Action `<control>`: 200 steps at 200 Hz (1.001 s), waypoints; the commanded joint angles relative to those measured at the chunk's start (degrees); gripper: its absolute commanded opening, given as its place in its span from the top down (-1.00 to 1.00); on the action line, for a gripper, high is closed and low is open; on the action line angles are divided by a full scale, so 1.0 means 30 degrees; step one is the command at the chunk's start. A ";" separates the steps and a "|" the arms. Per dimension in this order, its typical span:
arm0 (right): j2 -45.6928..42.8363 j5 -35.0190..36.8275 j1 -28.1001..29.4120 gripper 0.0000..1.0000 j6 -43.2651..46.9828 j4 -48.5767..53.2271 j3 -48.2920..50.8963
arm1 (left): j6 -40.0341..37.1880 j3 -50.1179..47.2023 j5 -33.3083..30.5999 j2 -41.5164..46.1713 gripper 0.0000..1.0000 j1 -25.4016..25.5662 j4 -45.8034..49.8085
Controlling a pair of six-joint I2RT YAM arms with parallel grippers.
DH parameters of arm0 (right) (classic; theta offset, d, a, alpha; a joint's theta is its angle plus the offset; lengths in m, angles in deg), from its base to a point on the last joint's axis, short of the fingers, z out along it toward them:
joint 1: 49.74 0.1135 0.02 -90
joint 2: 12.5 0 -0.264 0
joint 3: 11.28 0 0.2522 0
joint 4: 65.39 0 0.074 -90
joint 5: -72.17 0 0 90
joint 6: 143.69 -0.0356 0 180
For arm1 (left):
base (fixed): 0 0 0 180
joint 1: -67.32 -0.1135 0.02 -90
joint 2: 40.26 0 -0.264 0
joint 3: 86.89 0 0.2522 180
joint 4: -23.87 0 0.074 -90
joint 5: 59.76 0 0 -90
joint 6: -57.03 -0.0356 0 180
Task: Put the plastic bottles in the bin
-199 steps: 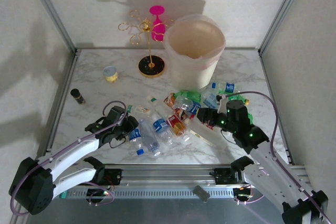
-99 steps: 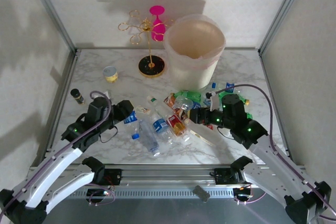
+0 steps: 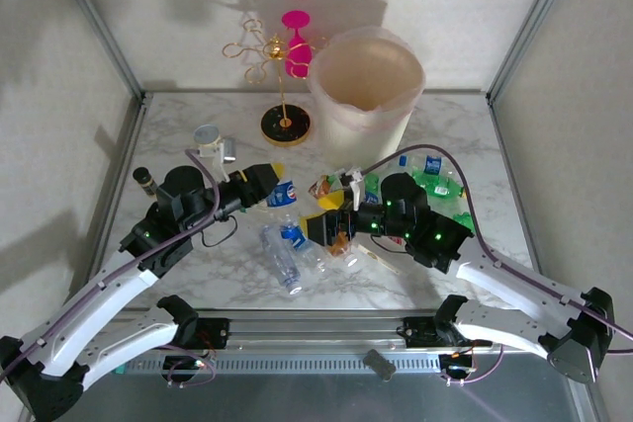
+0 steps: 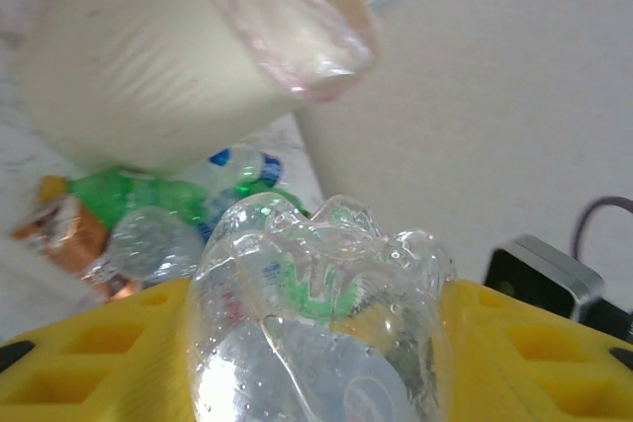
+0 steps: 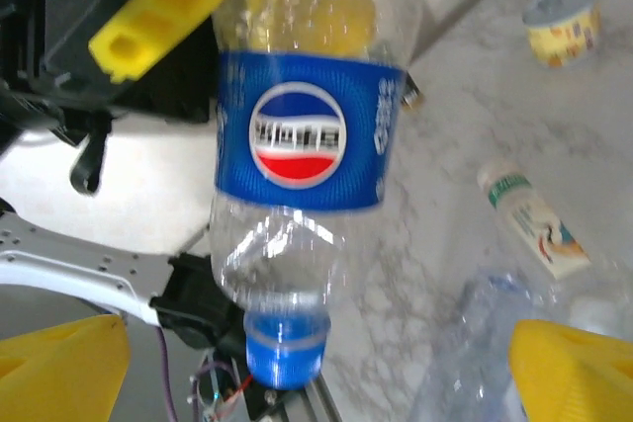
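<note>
Blue-labelled bottle (image 5: pixel 302 135) has been raised off the table (image 3: pixel 178 130), clamped in the left tool (image 3: pixel 275 183). The right tool (image 3: pixel 331 216) has been spread apart, so the bottle can be taken over.

That clear plastic bottle (image 5: pixel 297 145) has a blue label with a red-white-blue circle logo, plus blue cap. The round translucent bin (image 3: pixel 368 96) is whitish-pink, counter (image 3: pixel 450 126) white marble, grey veins.

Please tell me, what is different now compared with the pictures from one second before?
The left gripper took hold of a blue-labelled bottle and lifted it toward the bin. The right gripper moved left and opened wide. The bin, gold stand and cup stayed in place.
</note>
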 commanded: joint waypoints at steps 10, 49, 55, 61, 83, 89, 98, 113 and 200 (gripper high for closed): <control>0.0834 0.0161 0.0156 -0.97 -0.0172 -0.3164 -0.0871 | 0.0564 0.0686 0.0969 -0.0146 0.27 0.0992 -0.2909; 0.2130 -0.1655 0.0162 -0.72 -0.1064 -0.5170 -0.1112 | 0.0406 0.0851 0.0463 -0.0396 0.29 0.1768 -0.2970; 0.2155 -0.1647 0.0153 -0.65 -0.1169 -0.5386 -0.1030 | 0.0425 0.0814 0.0272 -0.0326 0.29 0.1836 -0.2964; 0.2098 -0.1548 0.0163 -0.59 -0.1228 -0.5544 -0.0953 | 0.0485 0.0731 0.0137 -0.0258 0.30 0.1871 -0.3047; 0.1710 -0.1011 0.0184 -0.31 -0.1393 -0.6013 -0.0442 | 0.0778 0.0488 0.0133 -0.0190 0.30 0.2013 -0.3567; 0.1618 -0.1007 0.0180 -0.25 -0.1453 -0.6108 -0.0362 | 0.0802 0.0459 0.0169 -0.0216 0.30 0.2075 -0.3669; 0.1542 -0.1026 0.0174 -0.13 -0.1570 -0.6216 -0.0229 | 0.0883 0.0455 0.0246 -0.0274 0.29 0.2187 -0.3832; 0.1453 -0.1205 0.0180 0.00 -0.1819 -0.6485 0.0056 | 0.0839 0.0458 0.0322 -0.0417 0.26 0.2339 -0.3945; -0.0762 0.1124 0.0143 0.20 -0.1264 -0.5209 0.1065 | -0.0066 0.1827 -0.1851 -0.0303 -0.99 0.2440 -0.1695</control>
